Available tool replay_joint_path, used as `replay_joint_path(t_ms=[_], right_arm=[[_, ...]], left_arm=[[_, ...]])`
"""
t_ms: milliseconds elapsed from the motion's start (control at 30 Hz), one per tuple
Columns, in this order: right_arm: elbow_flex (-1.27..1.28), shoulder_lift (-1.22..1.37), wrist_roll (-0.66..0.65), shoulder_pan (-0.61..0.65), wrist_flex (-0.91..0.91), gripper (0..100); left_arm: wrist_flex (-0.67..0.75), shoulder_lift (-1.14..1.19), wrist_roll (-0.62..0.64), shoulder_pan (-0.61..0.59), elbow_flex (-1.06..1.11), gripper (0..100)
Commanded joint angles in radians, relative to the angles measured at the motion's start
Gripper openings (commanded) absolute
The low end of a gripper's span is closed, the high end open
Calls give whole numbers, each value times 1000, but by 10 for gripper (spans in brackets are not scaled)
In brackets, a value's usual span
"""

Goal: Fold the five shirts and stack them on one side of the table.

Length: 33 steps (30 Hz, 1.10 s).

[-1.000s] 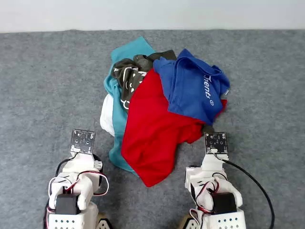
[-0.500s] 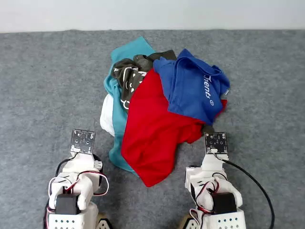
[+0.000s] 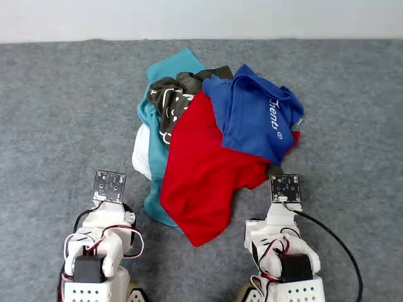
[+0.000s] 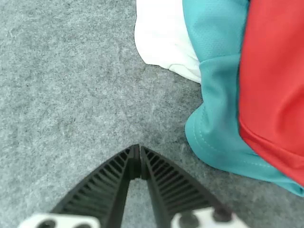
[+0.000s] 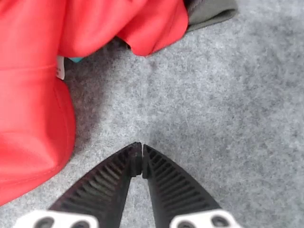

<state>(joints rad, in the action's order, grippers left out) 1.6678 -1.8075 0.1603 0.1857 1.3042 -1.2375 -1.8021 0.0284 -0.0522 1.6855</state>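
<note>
A heap of shirts lies in the middle of the grey table: a red shirt (image 3: 201, 176) on top at the front, a blue shirt (image 3: 255, 119) to its right, a teal shirt (image 3: 157, 145) and a white shirt (image 3: 141, 154) on the left, a dark patterned shirt (image 3: 173, 97) at the back. My left gripper (image 4: 139, 159) is shut over bare carpet, a short way from the teal shirt (image 4: 213, 118) hem and the white shirt (image 4: 161, 38). My right gripper (image 5: 141, 159) is shut over carpet beside the red shirt (image 5: 33, 109).
Both arm bases (image 3: 101, 251) (image 3: 280, 251) sit at the near table edge. Grey carpet (image 3: 63, 113) spreads bare to the left and right of the heap. A pale wall (image 3: 201, 19) runs along the far edge.
</note>
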Motion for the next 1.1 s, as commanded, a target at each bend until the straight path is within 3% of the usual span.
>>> replay_joint_path(t_ms=[0,433,667,1067], right_arm=[[15,-8,9,5,2,9],[15,-8,9,5,2,9],[15,-8,9,5,2,9],[15,-8,9,5,2,9]], left_arm=[[-8,-8,-6,-3,-2,14],[-9,-8,-8,11,-2,14],[-2,-9,-9,124,-8,15],[307,-9,-18,98,-151,15]])
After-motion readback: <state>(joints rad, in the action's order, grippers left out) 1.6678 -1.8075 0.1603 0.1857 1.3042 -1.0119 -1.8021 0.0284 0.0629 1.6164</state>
